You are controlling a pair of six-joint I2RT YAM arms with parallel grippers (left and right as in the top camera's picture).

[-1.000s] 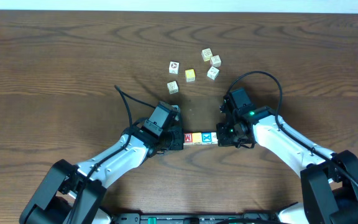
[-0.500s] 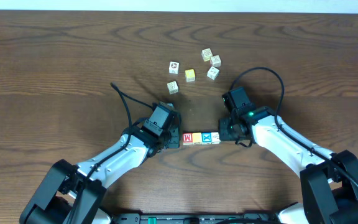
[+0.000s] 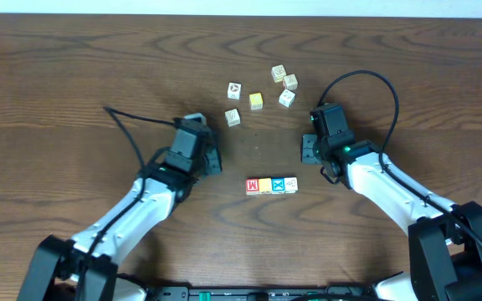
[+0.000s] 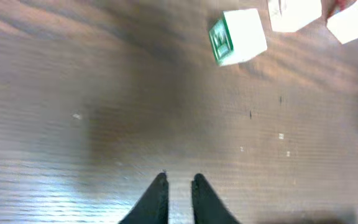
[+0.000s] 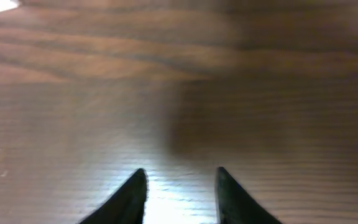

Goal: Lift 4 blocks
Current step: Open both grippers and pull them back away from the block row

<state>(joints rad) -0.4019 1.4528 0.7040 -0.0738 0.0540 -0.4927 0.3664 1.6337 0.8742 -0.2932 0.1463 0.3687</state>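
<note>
I guess the row of four touching red, yellow, blue and whitish wooden letter cubes (image 3: 270, 185) sits lower centre for an end-to-end squeeze; left gripper (image 4: 179, 178) barely parted, right gripper (image 5: 181, 172) wider, both empty.

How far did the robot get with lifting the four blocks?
Looks done: the red block, yellow-orange block, blue block and whitish block sit lined up in one row. In hand: nothing; the left tool and right tool are both open, empty and away from the row. Left: the row lies on the table, so no lift shows at this moment.
</note>
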